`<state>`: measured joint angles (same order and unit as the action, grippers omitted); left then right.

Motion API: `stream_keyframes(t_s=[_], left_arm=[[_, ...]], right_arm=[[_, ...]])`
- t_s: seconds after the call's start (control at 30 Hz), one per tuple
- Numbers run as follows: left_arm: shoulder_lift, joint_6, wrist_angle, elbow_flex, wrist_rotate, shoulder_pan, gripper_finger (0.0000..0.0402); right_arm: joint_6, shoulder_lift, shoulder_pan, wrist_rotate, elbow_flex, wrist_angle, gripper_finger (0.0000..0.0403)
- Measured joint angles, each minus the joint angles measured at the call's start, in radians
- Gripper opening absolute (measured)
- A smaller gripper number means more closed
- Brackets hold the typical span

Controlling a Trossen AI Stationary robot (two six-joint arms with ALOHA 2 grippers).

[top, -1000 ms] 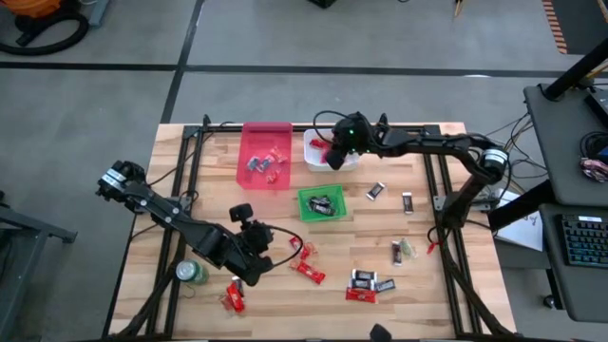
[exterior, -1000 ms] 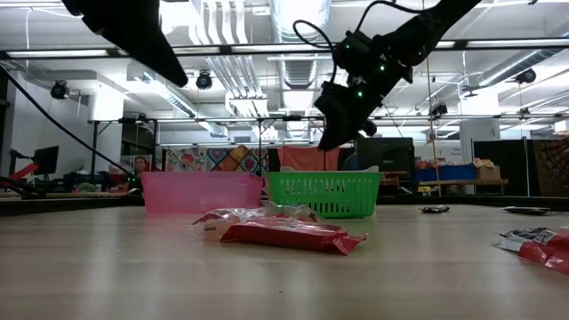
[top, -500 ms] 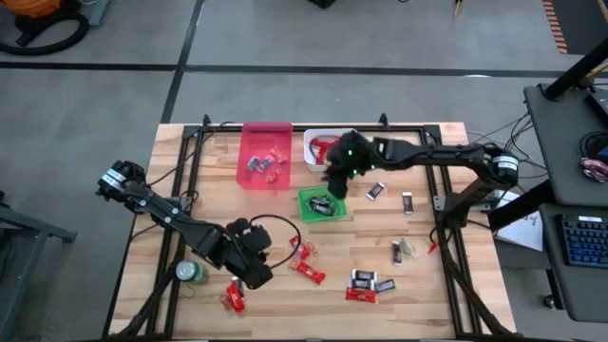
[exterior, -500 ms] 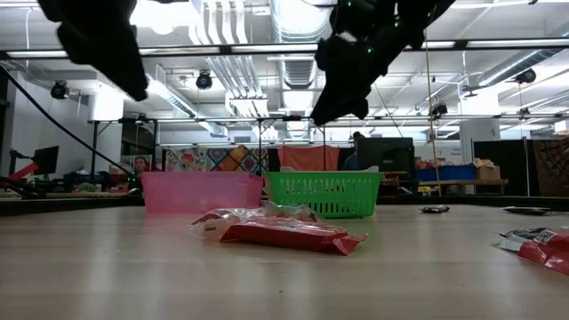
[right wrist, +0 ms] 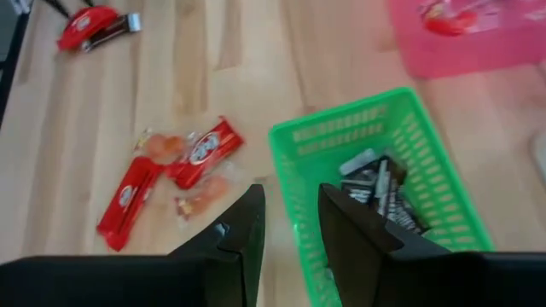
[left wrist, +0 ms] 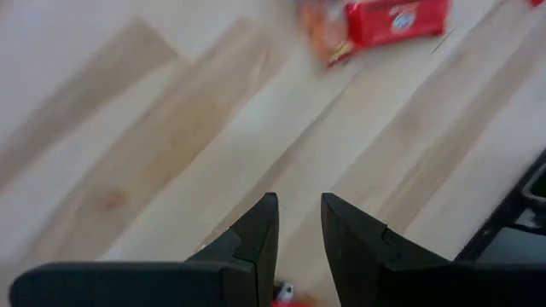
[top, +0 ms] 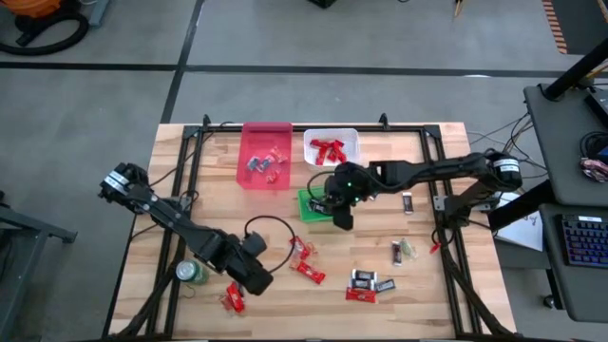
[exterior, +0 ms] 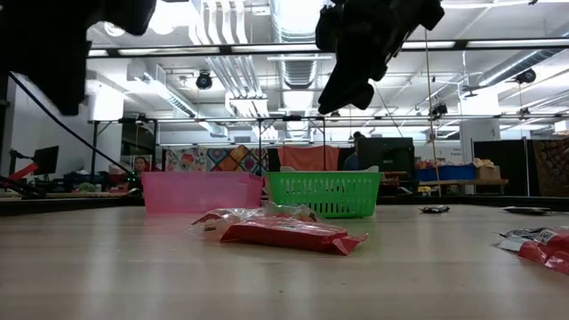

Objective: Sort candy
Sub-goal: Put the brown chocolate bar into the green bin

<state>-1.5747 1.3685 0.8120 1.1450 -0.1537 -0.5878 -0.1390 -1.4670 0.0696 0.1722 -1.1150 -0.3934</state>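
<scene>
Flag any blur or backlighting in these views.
Left wrist view: red candy and wood grain smeared. Low view: both arms black silhouettes against bright ceiling lights, red candy sharp. Right wrist view: pink bin soft, green bin clearer.

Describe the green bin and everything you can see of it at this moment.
The green bin is a small rectangular basket of bright green plastic with slotted lattice walls and an open top. It stands upright on the wooden table, just in front of the pink bin and white bin. Several dark black-and-silver wrapped candies lie inside. The right gripper hovers over its near edge, touching nothing visible.
</scene>
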Motion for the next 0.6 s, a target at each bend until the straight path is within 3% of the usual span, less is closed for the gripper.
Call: stream_keyframes(t_s=[0.33,0.6], left_arm=[[-0.155,0.128,0.021,0.012,0.173,-0.021,0.0075],[-0.199,0.206,0.177,0.062,0.182,-0.041,0.0075]], right_arm=[[0.0,-0.01,-0.035,-0.026,0.024,0.011,0.0101],[0.0,-0.024,-0.035,-0.068,0.031,0.032,0.0101]])
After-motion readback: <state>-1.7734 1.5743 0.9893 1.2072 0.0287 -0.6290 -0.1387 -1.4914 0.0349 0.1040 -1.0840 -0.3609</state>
